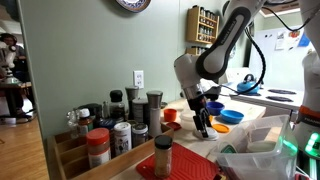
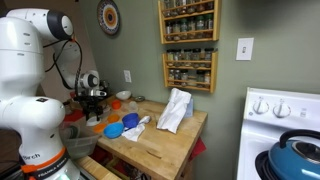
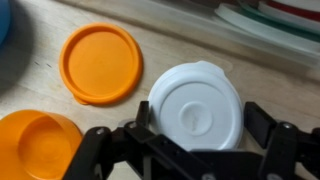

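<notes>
In the wrist view a round white lid [image 3: 196,98] lies flat on the wooden counter, between my gripper's [image 3: 200,122] two black fingers. The fingers stand on either side of it, and a gap shows at the right finger, so the gripper is open. An orange lid [image 3: 100,62] lies flat to the upper left, and an orange cup [image 3: 35,145] sits at the lower left. In both exterior views the gripper [image 1: 203,122] [image 2: 95,108] points down, low over the counter.
Several spice jars [image 1: 110,125] stand in a cluster, and one jar [image 1: 162,155] stands on a red mat. Blue bowls [image 1: 230,117] [image 2: 114,130] and a white cloth [image 2: 175,110] lie on the wooden counter [image 2: 160,145]. A wall spice rack [image 2: 188,40] hangs above, with a stove [image 2: 285,108] beside it.
</notes>
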Controlling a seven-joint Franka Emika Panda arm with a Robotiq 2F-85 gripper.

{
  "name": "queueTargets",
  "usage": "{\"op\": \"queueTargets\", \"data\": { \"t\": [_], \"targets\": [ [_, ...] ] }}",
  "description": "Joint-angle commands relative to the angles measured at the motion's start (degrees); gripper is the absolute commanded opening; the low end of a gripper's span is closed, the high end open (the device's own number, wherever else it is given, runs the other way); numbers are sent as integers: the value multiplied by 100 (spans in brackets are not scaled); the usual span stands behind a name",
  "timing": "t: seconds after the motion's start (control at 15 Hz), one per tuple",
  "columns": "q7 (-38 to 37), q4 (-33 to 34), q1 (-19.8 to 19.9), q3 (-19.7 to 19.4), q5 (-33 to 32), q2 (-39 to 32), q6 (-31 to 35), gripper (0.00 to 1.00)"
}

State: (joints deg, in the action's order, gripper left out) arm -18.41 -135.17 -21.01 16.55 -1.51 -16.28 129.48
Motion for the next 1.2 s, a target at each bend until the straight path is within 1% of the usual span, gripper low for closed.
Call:
{"op": "queueTargets", "data": {
  "t": [0.0, 0.27, 0.4, 0.73, 0.93, 1.0, 1.13],
  "targets": [
    [-72, 42, -31, -106, -73, -68, -83, 85],
    [-42, -18, -1, -128, -30, 138, -263, 81],
    [-40, -71, 27, -126, 10, 284, -347, 83],
    [14, -133, 91, -104, 49, 672, -624, 83],
    [26, -139, 135, -93, 83, 880, -764, 80],
    [15, -132, 142, -93, 67, 946, -818, 82],
    [30, -125, 163, -88, 53, 1065, -924, 82]
  ]
}}
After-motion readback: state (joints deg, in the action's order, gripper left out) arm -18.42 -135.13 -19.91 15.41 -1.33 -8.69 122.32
